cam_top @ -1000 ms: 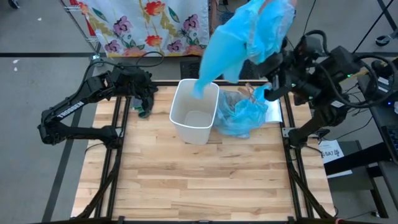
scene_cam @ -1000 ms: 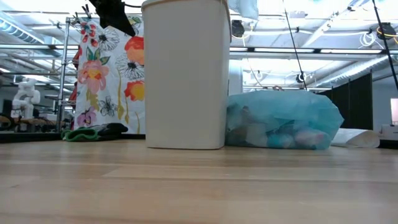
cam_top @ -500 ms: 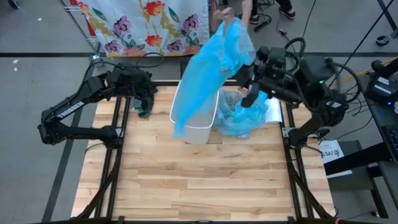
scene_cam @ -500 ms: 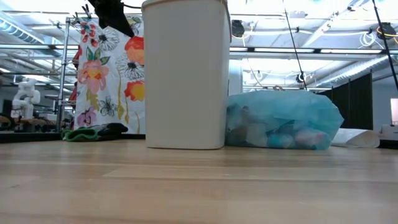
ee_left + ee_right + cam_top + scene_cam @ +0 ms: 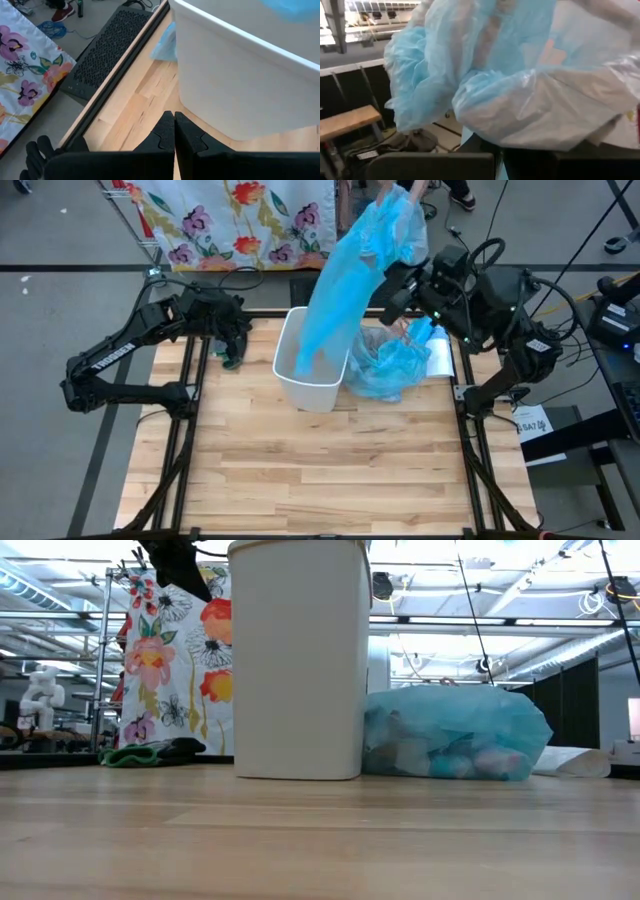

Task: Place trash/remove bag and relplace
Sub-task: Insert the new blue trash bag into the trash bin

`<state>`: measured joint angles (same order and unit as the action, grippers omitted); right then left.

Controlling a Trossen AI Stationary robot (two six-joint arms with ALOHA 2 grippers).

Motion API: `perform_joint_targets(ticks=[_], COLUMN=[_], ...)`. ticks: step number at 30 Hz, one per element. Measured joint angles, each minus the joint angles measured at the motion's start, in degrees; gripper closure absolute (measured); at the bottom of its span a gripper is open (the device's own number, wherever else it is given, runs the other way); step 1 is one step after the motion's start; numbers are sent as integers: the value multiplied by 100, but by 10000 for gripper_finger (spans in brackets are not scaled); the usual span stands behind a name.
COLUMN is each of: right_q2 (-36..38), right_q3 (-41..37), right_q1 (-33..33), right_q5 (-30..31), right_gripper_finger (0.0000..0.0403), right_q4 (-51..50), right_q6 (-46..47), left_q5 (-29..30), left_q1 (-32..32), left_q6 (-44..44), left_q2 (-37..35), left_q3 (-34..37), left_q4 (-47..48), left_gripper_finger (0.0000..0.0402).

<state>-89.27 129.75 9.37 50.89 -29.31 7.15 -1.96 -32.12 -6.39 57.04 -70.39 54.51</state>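
Over the back of the wooden surface (image 5: 320,470), the right gripper (image 5: 392,288) hangs high with its fingers closed on a fresh light-blue bag (image 5: 350,275). That bag bunches up above the fingers and trails down from them in a long sheet, its lower end dipping into the open mouth of the white bin (image 5: 312,360). From the right wrist, the same plastic (image 5: 485,85) billows right over the fingers and hides most of them.

Just beside the bin, on the right arm's side and touching its wall, lies the full blue bag (image 5: 455,732) with the trash (image 5: 440,755) showing through it as pale crumpled lumps. It sits below and apart from the right fingers.

Off on the other side of the bin, the left gripper (image 5: 174,131) waits near the back edge, fingers pressed together with nothing between them, pointed toward the bin's wall (image 5: 240,85). A flowered cloth (image 5: 240,220) hangs behind the frame.
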Motion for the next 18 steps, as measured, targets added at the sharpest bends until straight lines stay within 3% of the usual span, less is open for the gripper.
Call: perform_joint_targets(ticks=[5, 13, 18], right_q2=[2, -106, -317], right_q3=[2, 1, -311], right_q1=[6, 5, -93], right_q5=[-43, -926, -1413], right_gripper_finger=[403, 403, 403], right_q4=[-434, -2642, -2946], right_q6=[-152, 1366, 1704], left_q5=[0, 0, -21], left_q1=[-2, -2, -2], left_q6=[4, 7, 9], left_q2=[0, 0, 0], left_q3=[0, 0, 0], left_q4=[8, 52, 37], left_gripper_finger=[401, 401, 401])
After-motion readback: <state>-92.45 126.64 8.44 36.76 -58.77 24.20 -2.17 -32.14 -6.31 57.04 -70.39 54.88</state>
